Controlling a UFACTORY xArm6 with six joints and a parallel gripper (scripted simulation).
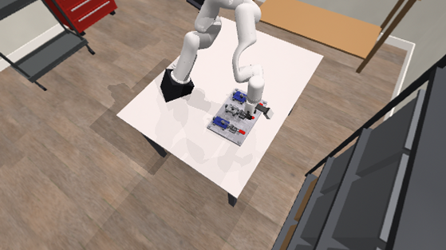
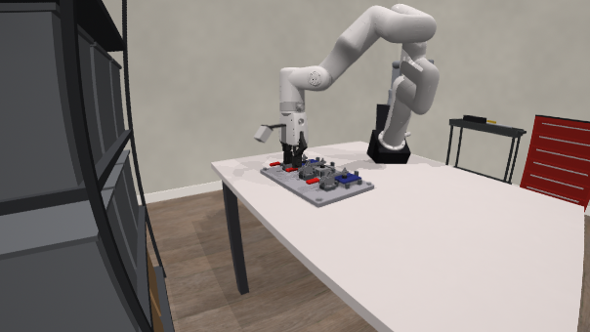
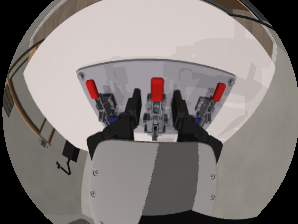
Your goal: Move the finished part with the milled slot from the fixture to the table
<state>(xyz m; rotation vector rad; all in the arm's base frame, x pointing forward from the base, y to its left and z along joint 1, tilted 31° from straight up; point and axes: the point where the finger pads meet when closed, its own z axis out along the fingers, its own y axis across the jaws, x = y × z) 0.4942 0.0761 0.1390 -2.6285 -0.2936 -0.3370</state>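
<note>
Now the gripper (image 3: 154,117) hangs half-open, gripping nothing, over the fixture (image 1: 217,129): three red clamp handles (image 3: 157,87), two blue blanks (image 1: 221,121)

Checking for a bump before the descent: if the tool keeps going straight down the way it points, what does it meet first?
Most likely the middle clamp's red handle, which sits between the half-open tool's fingers over the fixture plate. Depth is unclear, so contact order is uncertain.
</note>
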